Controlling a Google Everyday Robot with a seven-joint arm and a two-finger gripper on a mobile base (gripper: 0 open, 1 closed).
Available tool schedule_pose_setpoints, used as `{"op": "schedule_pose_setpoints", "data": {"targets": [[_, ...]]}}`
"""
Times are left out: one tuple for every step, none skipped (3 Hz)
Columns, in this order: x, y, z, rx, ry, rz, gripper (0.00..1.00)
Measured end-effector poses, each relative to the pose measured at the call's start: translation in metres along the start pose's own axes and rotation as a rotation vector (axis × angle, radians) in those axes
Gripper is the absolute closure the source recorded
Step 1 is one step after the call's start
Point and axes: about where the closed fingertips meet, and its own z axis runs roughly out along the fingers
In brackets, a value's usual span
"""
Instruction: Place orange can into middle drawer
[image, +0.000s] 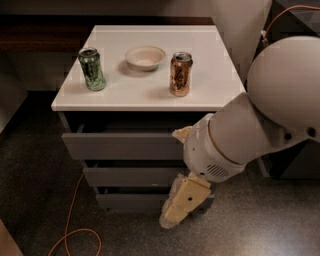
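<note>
Orange can (180, 73) stands on the tabletop (150, 92). End effector (181, 202) hangs low before the drawers (130, 176), right side; open or closed, cannot tell.

Smooth, bulbous white arm (270, 115) shells and a vented wrist (212, 162). The blocky cream gripper (172, 215) hangs before the cabinet (125, 147).

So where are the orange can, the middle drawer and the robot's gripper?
orange can (180, 75): camera view, on its side wall.
middle drawer (125, 177): camera view, on its grey front.
gripper (171, 216): camera view, near its cream tip, low in front of the bottom drawer (125, 201).
</note>
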Motion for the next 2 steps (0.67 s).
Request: {"op": "schedule_pose_setpoints", "data": {"targets": [[0.000, 0.006, 0.040, 0.011, 0.024, -0.025, 0.00], [0.008, 0.007, 0.084, 0.035, 0.052, -0.038, 0.00]]}}
